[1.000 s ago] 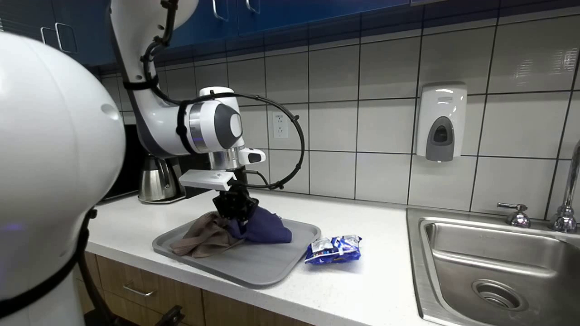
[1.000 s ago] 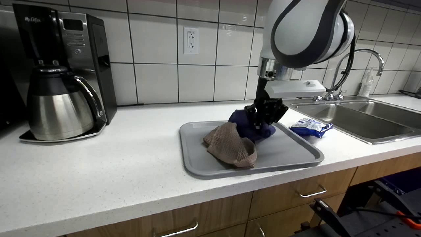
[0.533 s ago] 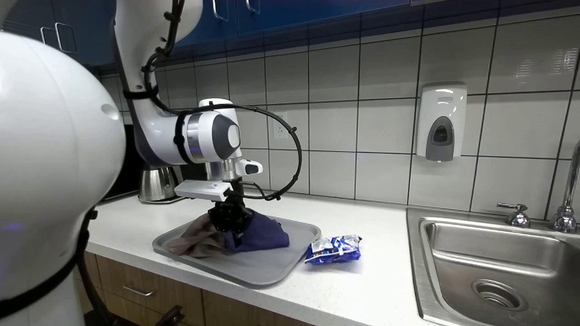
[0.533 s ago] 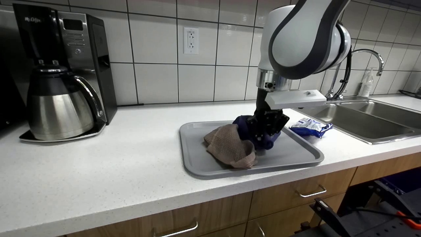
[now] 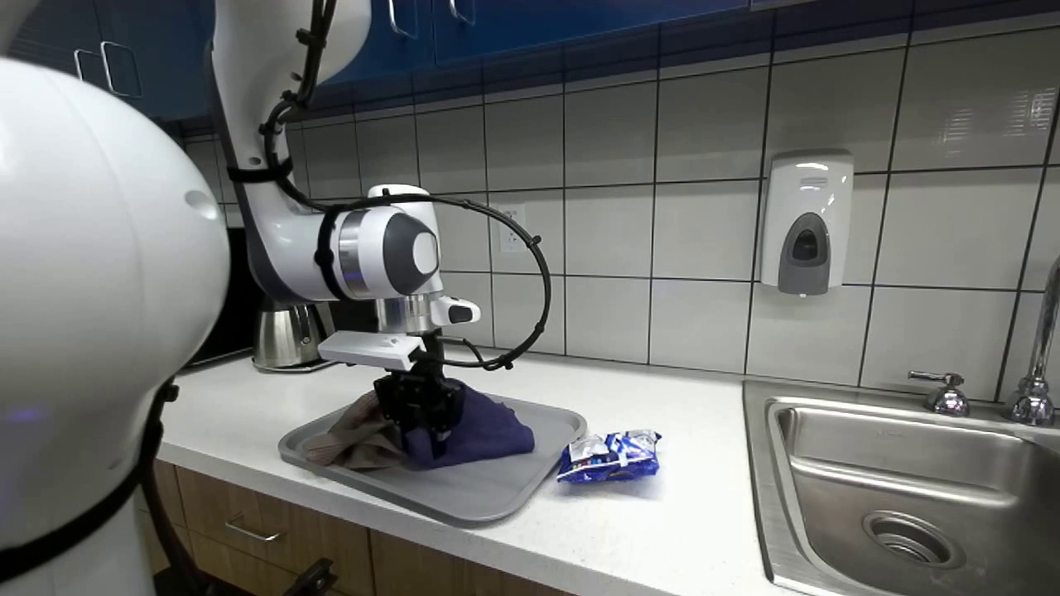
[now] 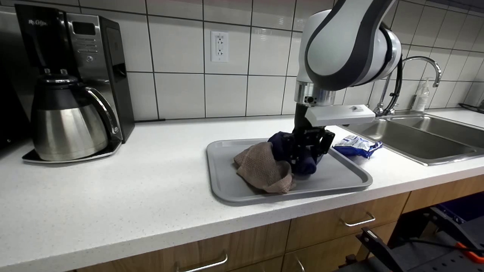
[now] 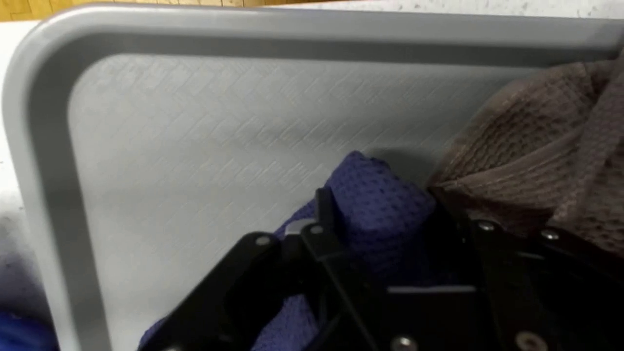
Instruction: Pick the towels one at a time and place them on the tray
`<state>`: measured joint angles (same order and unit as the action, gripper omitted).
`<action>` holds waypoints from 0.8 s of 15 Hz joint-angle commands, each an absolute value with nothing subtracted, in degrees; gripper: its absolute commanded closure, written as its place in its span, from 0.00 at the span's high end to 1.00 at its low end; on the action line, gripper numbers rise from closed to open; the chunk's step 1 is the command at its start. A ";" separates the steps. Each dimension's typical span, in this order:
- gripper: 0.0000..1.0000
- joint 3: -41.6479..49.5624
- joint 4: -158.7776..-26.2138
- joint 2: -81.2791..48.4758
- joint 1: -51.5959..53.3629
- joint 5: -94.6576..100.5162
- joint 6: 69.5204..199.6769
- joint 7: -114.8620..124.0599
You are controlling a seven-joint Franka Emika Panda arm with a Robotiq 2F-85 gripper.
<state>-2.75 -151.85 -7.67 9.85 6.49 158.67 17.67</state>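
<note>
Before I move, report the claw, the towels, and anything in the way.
Claw astride purple towel, firm grip not confirmed. That towel and brown towel both on gray tray. Brown towel bunched close beside claw, might snag.

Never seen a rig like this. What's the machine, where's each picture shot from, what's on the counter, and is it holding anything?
The machine is a white jointed robot arm, driven remotely, ending in a black two-fingered gripper. Two pictures are shot from different spots outside the robot; the close-up is shot from its wrist, looking down.

On the white speckled countertop sit a grey, round-cornered rectangular tray, a crinkled blue-and-white packet beside it, and a black-and-steel coffee maker. A brown textured cloth towel lies on the tray.

As for holding: a bunched purple cloth towel, also on the tray, sits between the gripper's jaws. Whether they are squeezing it, I can't tell.
</note>
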 commanded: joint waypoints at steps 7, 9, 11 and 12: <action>1.00 -4.08 -149.16 0.15 9.08 6.36 148.88 14.90; 1.00 -4.51 -148.37 1.73 9.04 6.28 147.52 14.95; 1.00 -5.02 -147.74 3.36 9.07 6.70 146.50 15.39; 1.00 -5.40 -147.45 4.37 9.13 6.24 145.81 15.52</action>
<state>-3.79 -148.18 0.57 9.85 6.56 149.64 16.23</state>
